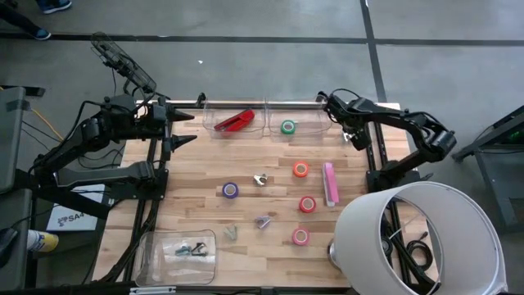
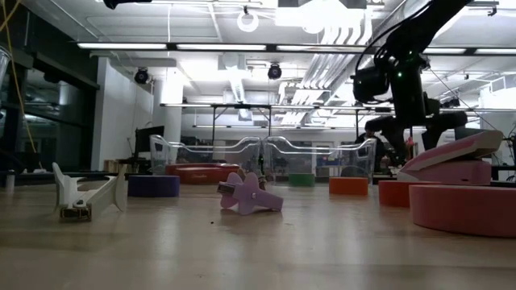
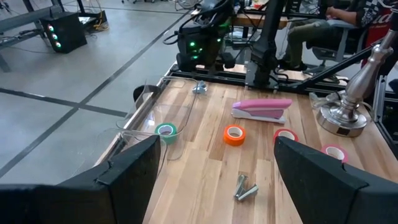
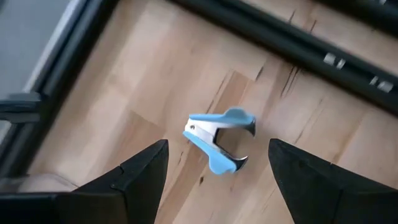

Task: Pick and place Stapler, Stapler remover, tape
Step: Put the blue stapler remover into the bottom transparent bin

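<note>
Item: right gripper [image 4: 217, 180], jaws spread and empty, hung above the blue staple remover [image 4: 219, 148] at the bench's far right corner. Left gripper [image 3: 214, 180] likewise wide, empty. Risk: the remover skidding under uneven jaws (probably toward the frame rail). Nearby: pink stapler [image 1: 330, 183], orange tape [image 1: 300, 170], clear bin [image 1: 299, 119].

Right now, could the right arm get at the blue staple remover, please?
Probably yes: the right gripper hangs open right over the blue staple remover, which lies alone on bare wood with nothing between.

table [image 1: 246, 209]: matt wood planks | bins [image 1: 233, 117]: clear plastic | remover [image 4: 219, 140]: blue plastic, shiny metal
</note>
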Controlling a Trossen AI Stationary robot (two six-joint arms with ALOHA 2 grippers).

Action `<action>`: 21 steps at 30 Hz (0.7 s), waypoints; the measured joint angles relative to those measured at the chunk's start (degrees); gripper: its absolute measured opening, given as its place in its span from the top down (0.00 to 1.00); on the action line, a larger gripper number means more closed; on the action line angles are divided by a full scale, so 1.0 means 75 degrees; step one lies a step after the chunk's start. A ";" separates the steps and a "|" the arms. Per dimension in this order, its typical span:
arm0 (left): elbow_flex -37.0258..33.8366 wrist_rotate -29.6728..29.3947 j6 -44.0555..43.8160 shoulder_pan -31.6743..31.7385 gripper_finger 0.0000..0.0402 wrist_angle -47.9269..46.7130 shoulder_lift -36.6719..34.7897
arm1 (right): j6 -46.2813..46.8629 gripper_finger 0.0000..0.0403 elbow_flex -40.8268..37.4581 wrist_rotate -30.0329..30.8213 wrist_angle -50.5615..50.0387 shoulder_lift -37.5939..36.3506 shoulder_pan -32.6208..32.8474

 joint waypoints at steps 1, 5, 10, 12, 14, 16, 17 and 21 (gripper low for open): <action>0.0000 0.0000 0.0000 0.0000 0.23 -0.0006 0.0000 | -0.0053 0.34 0.0000 -0.0116 0.0061 0.0093 -0.0065; 0.0003 -0.0006 0.0006 0.0000 0.23 -0.0145 0.0000 | -0.0082 0.34 0.0000 -0.0447 0.0116 0.0387 -0.0274; 0.0003 -0.0015 0.0009 0.0000 0.23 -0.0192 0.0000 | 0.0016 0.34 0.0000 -0.0818 0.0281 0.0682 -0.0424; 0.0003 -0.0017 0.0009 0.0000 0.23 -0.0192 0.0000 | 0.0145 0.34 0.0000 -0.0898 0.0304 0.0812 -0.0449; 0.0003 -0.0017 0.0012 0.0000 0.23 -0.0189 0.0000 | 0.0220 0.34 0.0000 -0.0942 0.0320 0.0918 -0.0528; 0.0003 -0.0017 0.0006 0.0000 0.23 -0.0192 0.0000 | 0.0209 0.34 0.0000 -0.0959 0.0350 0.0997 -0.0634; 0.0003 -0.0017 0.0006 0.0000 0.23 -0.0197 0.0000 | 0.0158 0.34 0.0000 -0.0959 0.0394 0.1022 -0.0706; 0.0003 -0.0022 0.0003 0.0000 0.23 -0.0290 0.0000 | -0.0176 0.34 0.0000 -0.0978 0.0770 0.1139 -0.0962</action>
